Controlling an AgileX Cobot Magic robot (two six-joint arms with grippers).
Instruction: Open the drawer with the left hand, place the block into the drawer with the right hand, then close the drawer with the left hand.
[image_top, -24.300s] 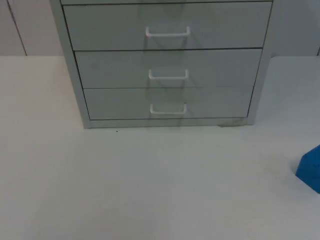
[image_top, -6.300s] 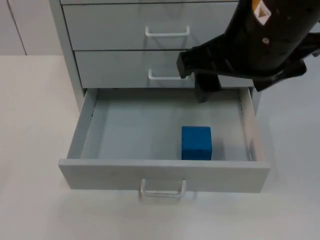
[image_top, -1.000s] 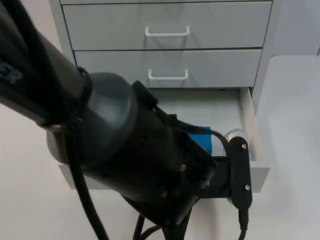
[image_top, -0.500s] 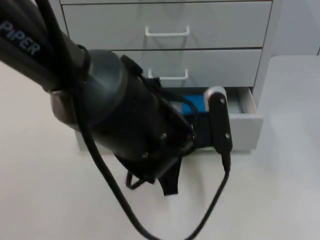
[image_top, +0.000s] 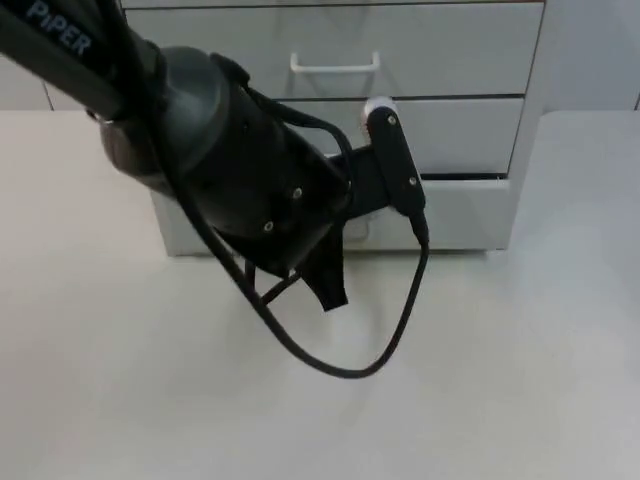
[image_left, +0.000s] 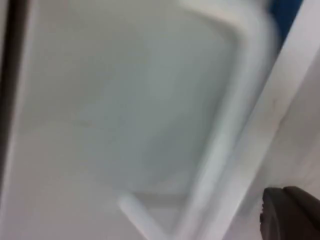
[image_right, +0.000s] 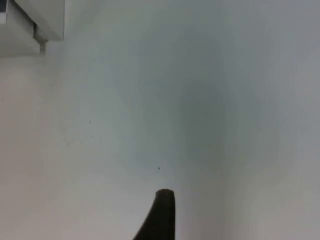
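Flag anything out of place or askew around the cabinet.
The bottom drawer is not flush: a dark gap shows along its top edge, so it sits slightly proud of the cabinet. The left hand is at its handle. A sliver of blue shows behind it. Nothing else stands out.

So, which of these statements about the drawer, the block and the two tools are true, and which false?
1. The bottom drawer is almost shut, with a thin dark gap above its front. True.
2. The left tool hangs far from the drawer. False: it is at the drawer front, close to the handle.
3. The right tool is over bare table, beside a corner of the cabinet. True.
4. The blue block lies on the table. False: a blue patch shows behind the drawer front.
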